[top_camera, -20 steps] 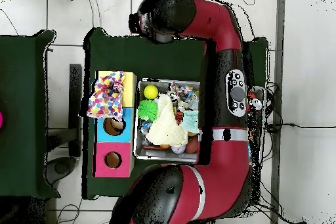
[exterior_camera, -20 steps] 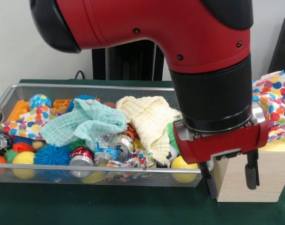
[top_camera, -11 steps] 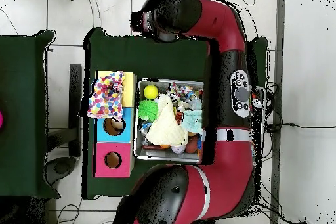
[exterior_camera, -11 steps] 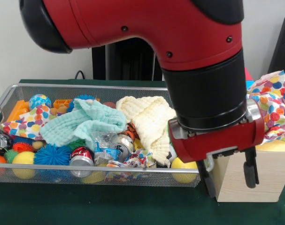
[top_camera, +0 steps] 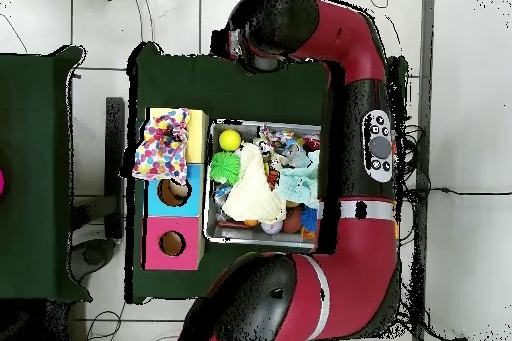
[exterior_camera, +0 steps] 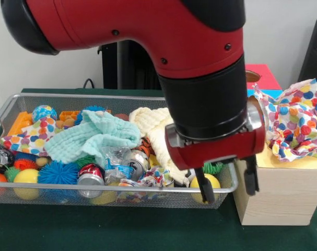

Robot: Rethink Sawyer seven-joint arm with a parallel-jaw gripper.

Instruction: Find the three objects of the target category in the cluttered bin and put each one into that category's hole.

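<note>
My gripper point(exterior_camera: 227, 183) hangs open with nothing between its black fingers point(exterior_camera: 204, 189), at the right front corner of the wire bin point(exterior_camera: 95, 97), next to the wooden box point(exterior_camera: 283, 193). A polka-dot cloth point(exterior_camera: 291, 125) lies crumpled on top of that box, and in the overhead view this cloth point(top_camera: 163, 145) covers the yellow box top. In the bin lie a mint cloth point(exterior_camera: 93, 137), a cream cloth point(exterior_camera: 161, 128) and a second polka-dot cloth point(exterior_camera: 30, 137) at the left end. The arm hides part of the cream cloth.
Crushed cans point(exterior_camera: 90, 175), a blue spiky ball point(exterior_camera: 58, 172), a yellow ball point(exterior_camera: 205, 183) and several small toys fill the bin. Beside the bin stand a blue box with a hole point(top_camera: 174, 193) and a pink box with a hole point(top_camera: 172, 244).
In the front view the gripper has moved left, from in front of the wooden box to the bin's right end, and has stayed open. More of the cloth on the box shows.
</note>
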